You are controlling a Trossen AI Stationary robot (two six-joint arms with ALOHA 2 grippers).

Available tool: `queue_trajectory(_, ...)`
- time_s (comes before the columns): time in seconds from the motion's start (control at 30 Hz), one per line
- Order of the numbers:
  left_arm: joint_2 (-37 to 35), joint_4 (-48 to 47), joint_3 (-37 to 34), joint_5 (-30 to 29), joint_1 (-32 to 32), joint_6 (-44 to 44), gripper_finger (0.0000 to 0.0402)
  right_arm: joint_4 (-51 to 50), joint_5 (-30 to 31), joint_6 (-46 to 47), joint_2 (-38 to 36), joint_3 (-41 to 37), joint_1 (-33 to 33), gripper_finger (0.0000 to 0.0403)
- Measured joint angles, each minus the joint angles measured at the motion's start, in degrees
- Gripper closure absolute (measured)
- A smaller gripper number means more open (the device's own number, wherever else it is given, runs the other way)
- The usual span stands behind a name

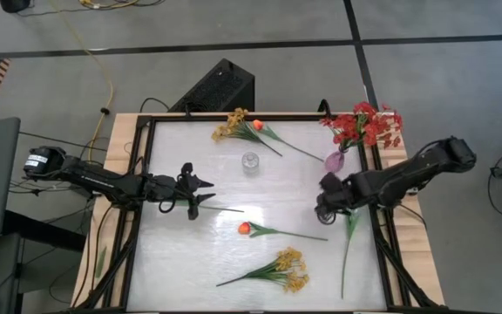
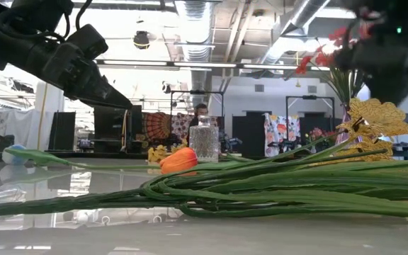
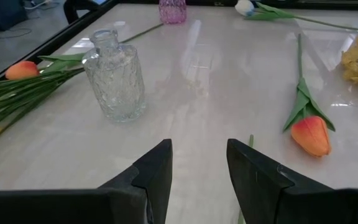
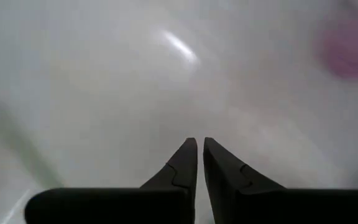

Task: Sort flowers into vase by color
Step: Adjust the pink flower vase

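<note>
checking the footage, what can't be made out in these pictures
- Right wrist view: the pink vase is a blur at the edge.
- High view: whether the left pincer holds the stem beside it is too small to tell.
- Low view: the red flowers are cut off behind the dark arm.

bright overhead light glared off the glossy table (image 1: 190, 262); the right wrist view was blurred, with the pink vase (image 4: 353, 46) out of focus.

orange tulip (image 1: 244, 228), pink vase (image 1: 335, 161), red sprays (image 1: 366, 125)
</note>
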Motion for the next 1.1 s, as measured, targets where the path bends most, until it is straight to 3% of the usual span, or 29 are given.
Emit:
queue_trajectory(0.13,0.0,0.0,0.0,0.5,0.0,0.2,0.0258,-12.3,3.7,9.1,0.0,-1.7,-3.4,0.0346)
queue_trajectory(0.33,0.0,0.0,0.0,0.5,0.0,0.2,0.0258,-11.7,11.5,10.5,0.0,-6.9,-10.5,0.0348)
queue_trajectory(0.6,0.0,0.0,0.0,0.6,0.0,0.0,0.0258,-2.5,19.1,9.1,0.2,-12.0,-19.7,0.0369)
queue_trajectory(0.73,0.0,0.0,0.0,0.6,0.0,0.0,0.0258,7.3,19.5,3.7,0.2,-13.4,-21.4,0.0385)
queue_trajectory(1.1,0.0,-0.2,0.0,0.6,0.0,0.1,0.0258,26.7,22.6,-9.2,0.5,-13.7,-27.4,0.0372)
